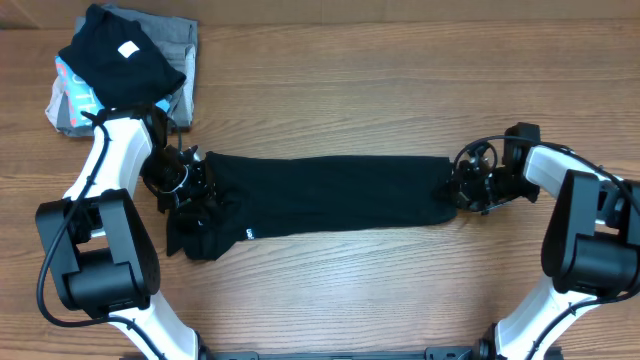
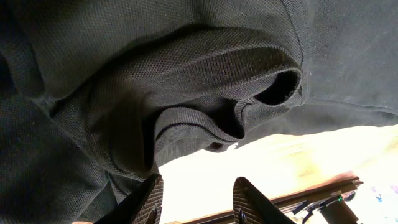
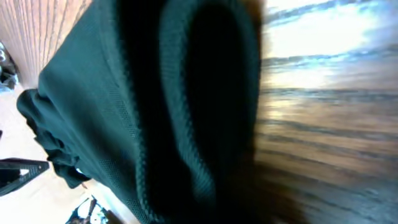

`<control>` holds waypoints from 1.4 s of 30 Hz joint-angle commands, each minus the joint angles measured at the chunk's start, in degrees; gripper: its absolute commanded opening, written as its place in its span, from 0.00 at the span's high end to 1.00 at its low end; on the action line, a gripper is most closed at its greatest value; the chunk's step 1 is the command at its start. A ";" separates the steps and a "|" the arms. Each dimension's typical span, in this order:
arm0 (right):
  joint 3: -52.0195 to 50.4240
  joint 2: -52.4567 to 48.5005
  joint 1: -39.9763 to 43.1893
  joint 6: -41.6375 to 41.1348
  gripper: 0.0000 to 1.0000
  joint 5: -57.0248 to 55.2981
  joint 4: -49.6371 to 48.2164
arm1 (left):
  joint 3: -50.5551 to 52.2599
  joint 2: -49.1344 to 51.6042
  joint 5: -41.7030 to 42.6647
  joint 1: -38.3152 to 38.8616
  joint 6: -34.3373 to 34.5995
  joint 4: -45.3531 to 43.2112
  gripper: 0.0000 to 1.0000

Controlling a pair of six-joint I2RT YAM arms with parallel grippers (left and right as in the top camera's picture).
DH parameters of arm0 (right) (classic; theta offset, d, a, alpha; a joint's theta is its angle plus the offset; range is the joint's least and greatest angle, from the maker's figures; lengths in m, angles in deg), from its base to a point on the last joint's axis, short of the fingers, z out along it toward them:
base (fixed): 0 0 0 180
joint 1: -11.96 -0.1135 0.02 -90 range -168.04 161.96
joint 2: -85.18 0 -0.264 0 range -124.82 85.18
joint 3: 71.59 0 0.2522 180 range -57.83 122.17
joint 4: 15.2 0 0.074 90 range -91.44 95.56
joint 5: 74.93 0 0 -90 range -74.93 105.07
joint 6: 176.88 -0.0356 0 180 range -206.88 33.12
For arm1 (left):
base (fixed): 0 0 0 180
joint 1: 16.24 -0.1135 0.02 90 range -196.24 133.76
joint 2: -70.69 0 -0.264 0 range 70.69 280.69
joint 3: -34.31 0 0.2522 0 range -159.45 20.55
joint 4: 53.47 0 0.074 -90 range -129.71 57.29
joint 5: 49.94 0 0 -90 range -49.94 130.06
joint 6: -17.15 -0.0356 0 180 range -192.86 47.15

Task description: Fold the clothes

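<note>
The black shirt (image 1: 330,195) lies as a long strip across the middle of the table, its bunched collar end at the left. My left gripper (image 1: 195,190) hovers over that end. In the left wrist view its fingers (image 2: 249,199) stand apart beside the curled collar (image 2: 249,81), with only bright table between them, so my left gripper (image 2: 196,186) is open. My right gripper (image 1: 455,190) sits at the strip's right edge. In the right wrist view the ribbed edge of the shirt (image 3: 186,112) fills the jaw area and hides the fingers; the gripper is shut on it.
At the back left stands a pile of folded garments: a black piece with a white square label (image 1: 120,50) on top of a grey one (image 1: 180,40) and a light-blue one (image 1: 75,85). Bare wooden table (image 1: 400,80) surrounds the shirt.
</note>
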 commanded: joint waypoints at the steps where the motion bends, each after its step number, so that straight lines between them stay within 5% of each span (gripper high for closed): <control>1: 0.83 -1.14 1.20 -1.86 0.96 -6.19 1.55 | -0.02 -0.70 0.55 0.44 -1.29 0.07 0.60; 13: 12.50 9.11 4.98 -6.60 0.96 -22.16 16.57 | 0.24 -0.70 1.38 0.44 -1.53 -0.72 0.60; 25: 12.46 13.05 -10.58 -18.62 0.96 -46.84 17.68 | 0.24 -0.70 3.39 0.44 -2.82 -0.76 0.60; 42: 9.70 10.84 -23.61 -22.73 0.96 -47.95 13.03 | 0.24 -0.70 3.37 0.44 -2.86 -0.61 0.60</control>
